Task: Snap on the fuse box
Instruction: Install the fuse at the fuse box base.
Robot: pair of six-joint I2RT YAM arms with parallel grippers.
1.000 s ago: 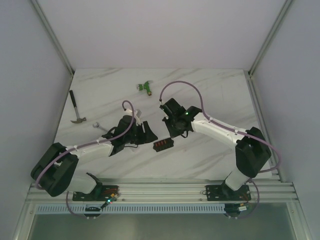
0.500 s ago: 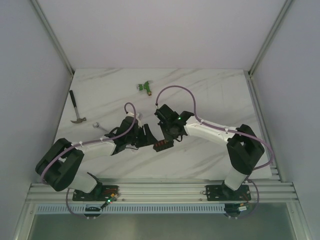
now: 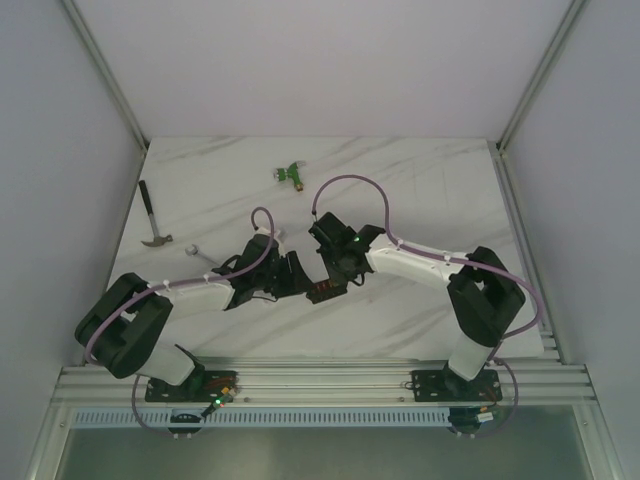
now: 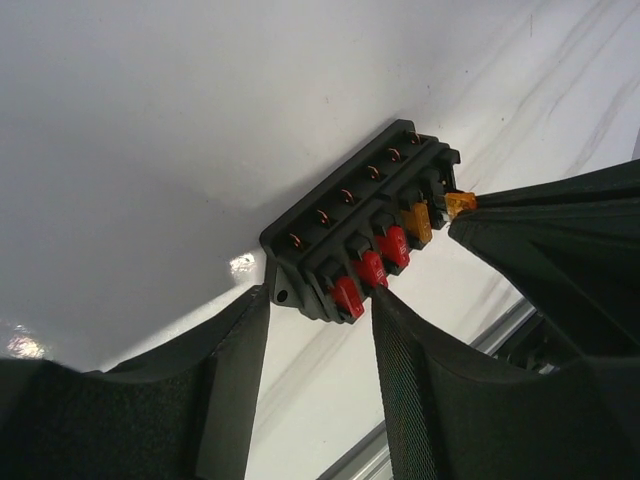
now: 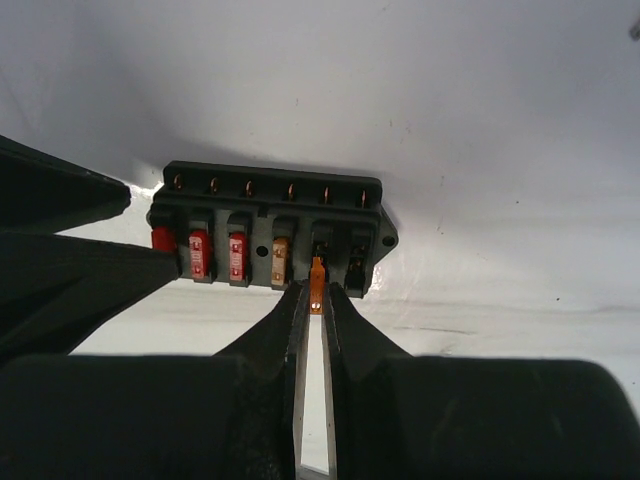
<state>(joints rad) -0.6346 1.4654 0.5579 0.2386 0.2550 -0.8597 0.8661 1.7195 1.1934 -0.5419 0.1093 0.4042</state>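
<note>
The fuse box [image 3: 325,291] is a black block lying on the white marble table. It shows closer in the left wrist view [image 4: 345,215] and the right wrist view [image 5: 270,205], with three red fuses and one orange fuse seated in a row. My right gripper [image 3: 336,279] [image 5: 316,292] is shut on a small orange fuse [image 5: 317,280], whose tip is at the fifth slot. My left gripper [image 3: 299,279] [image 4: 320,295] straddles the box's red-fuse end, with its fingers [image 4: 232,370] still open.
A green T-shaped connector [image 3: 291,173] lies at the back of the table. A hammer [image 3: 153,222] lies at the left edge, with a small metal part [image 3: 193,250] near it. An aluminium rail [image 3: 320,378] runs along the near edge.
My right gripper has moved left and down with the orange fuse to the box. My left gripper has moved down and closed in on the box's end.
</note>
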